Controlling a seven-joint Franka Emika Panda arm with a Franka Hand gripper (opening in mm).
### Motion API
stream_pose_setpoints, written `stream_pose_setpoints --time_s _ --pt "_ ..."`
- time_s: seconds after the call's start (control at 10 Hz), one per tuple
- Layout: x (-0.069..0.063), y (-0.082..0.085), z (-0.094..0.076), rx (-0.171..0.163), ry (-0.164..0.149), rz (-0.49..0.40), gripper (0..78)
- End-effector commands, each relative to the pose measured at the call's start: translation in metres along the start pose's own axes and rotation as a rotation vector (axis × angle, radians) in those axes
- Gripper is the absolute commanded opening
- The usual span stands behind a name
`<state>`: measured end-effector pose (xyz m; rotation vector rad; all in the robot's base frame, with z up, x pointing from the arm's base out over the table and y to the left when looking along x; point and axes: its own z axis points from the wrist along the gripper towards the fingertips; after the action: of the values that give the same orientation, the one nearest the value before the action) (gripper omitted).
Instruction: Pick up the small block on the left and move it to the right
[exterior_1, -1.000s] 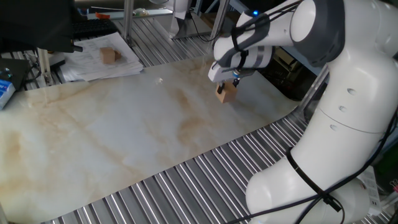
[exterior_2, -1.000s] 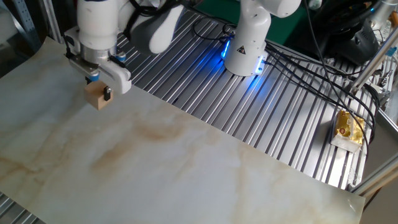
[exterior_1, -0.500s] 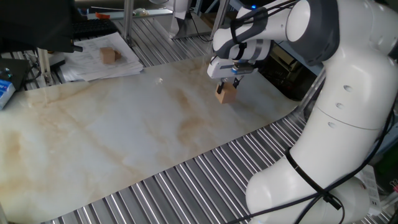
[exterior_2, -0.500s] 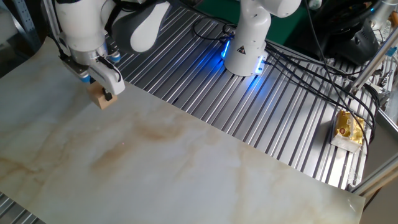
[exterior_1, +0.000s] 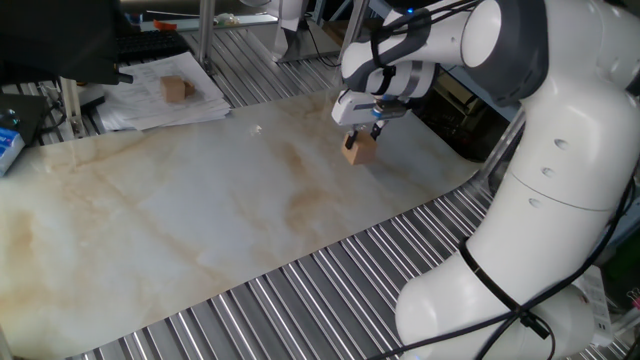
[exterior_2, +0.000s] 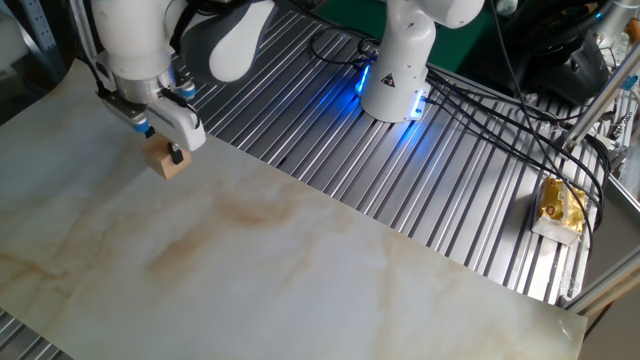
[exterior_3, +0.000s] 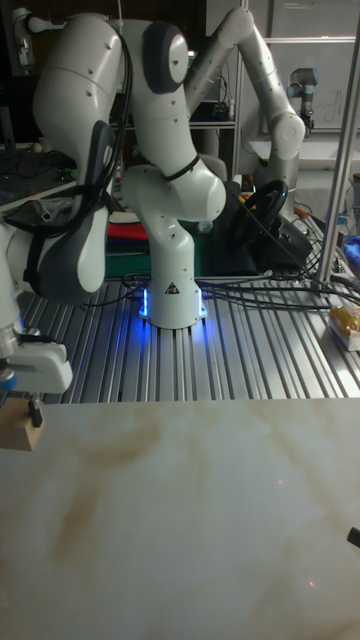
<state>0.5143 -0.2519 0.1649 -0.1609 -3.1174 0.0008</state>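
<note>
Your claw (exterior_1: 360, 133) stands over the small light-tan wooden cube (exterior_1: 359, 150), its fingers closed against two opposite side faces of the cube, and the other fixed view shows a dark fingertip (exterior_2: 177, 155) pressed on one face. The cube hangs above the marbled cream desk (exterior_1: 200, 210), close to the edge nearest the robot's base. Expect it to be light, rigid and not fragile, with flat, fairly smooth faces that give the pads a fair bite, so a modest squeeze low on two parallel faces should do; a grip on the corners would likely let it twist. Around it you have little to mind: the desk surface near the cube is bare, and the slatted metal bed (exterior_2: 330, 130) borders it on that side. A darker brown wooden cube (exterior_1: 176, 89) lies well apart on a sheaf of white papers (exterior_1: 150, 100) beyond the far corner; it is not your target. Nothing appears to block a sideways carry across the desk.
</note>
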Motion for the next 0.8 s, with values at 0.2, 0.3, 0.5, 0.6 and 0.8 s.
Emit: stream_pose_setpoints --time_s 0.2,0.3,0.5,0.6,0.8 --pt "-0.005 0.021 -0.008 -0.007 -0.017 -0.023 1.3" --pt "-0.005 0.021 -0.008 -0.007 -0.017 -0.023 1.3" --pt "-0.003 0.038 -0.008 -0.014 -0.041 -0.033 1.3" --pt "0.001 0.045 -0.004 -0.015 -0.051 -0.026 1.3" --pt "0.006 0.055 0.000 -0.017 -0.052 -0.025 1.3"
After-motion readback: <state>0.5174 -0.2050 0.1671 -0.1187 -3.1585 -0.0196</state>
